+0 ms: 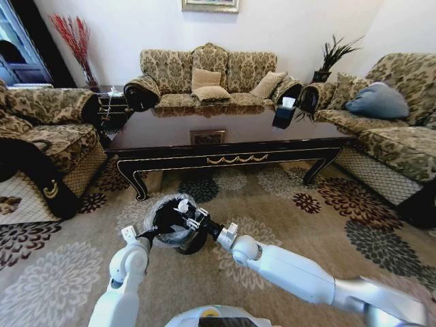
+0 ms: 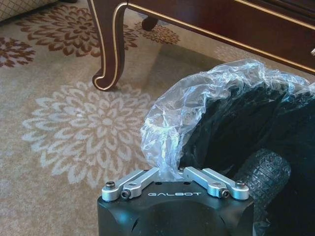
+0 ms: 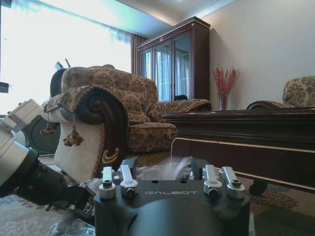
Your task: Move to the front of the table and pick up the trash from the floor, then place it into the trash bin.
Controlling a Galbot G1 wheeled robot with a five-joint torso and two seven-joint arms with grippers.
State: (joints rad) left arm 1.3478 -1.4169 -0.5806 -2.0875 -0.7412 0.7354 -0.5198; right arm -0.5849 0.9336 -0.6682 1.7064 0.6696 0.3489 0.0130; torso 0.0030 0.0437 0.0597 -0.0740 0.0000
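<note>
the bin (image 1: 178, 228) stands on the patterned carpet (image 1: 286, 204) just in front of the table (image 1: 225, 139), near its left front leg (image 2: 108, 49), with its clear liner (image 2: 206, 93) crinkled over the rim. the left gripper (image 2: 167, 172) is at the bin's near rim, its fingers closed on a bunched fold of the liner, as the left wrist view shows. the right gripper (image 1: 182, 212) reaches in from the right and sits over the bin's mouth; from the head view something white (image 1: 182, 203) shows at its tip, and its fingers are opening, but i cannot tell whether they hold it. a black tissue box (image 1: 283, 114) sits on the table's right end.
</note>
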